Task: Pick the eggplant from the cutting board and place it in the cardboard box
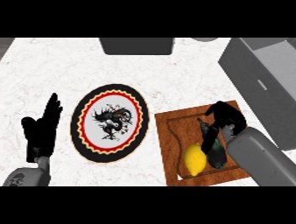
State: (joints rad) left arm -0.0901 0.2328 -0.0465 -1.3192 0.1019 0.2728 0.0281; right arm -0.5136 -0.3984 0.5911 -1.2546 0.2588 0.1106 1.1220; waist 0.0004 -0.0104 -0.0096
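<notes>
Grasping is the step in hand, judged from the layout. The right hand (pixel 226 117) sits over the upper end of the eggplant (pixel 213 151), fingers curled down around it; whether the curl has fully closed on the eggplant cannot be told, since the hand hides the contact. The eggplant lies on the cutting board (pixel 171 144), lengthwise, with the lemon (pixel 195 159) just beside it on the left, touching or nearly so.

The next move calls for a straight lift clear of the cutting board's flat surface, then a carry up and to the right into the cardboard box (pixel 276 83). The box stands just beyond the cutting board's upper right corner, its near wall facing the hand, so the eggplant must rise above that wall before crossing it.

Open counter lies between the cutting board and the plate (pixel 109 124) on the left. The lemon limits sideways room on that side. The left hand (pixel 42 129) rests open near the left edge, fingers up, beside the plate and well apart from the work.
</notes>
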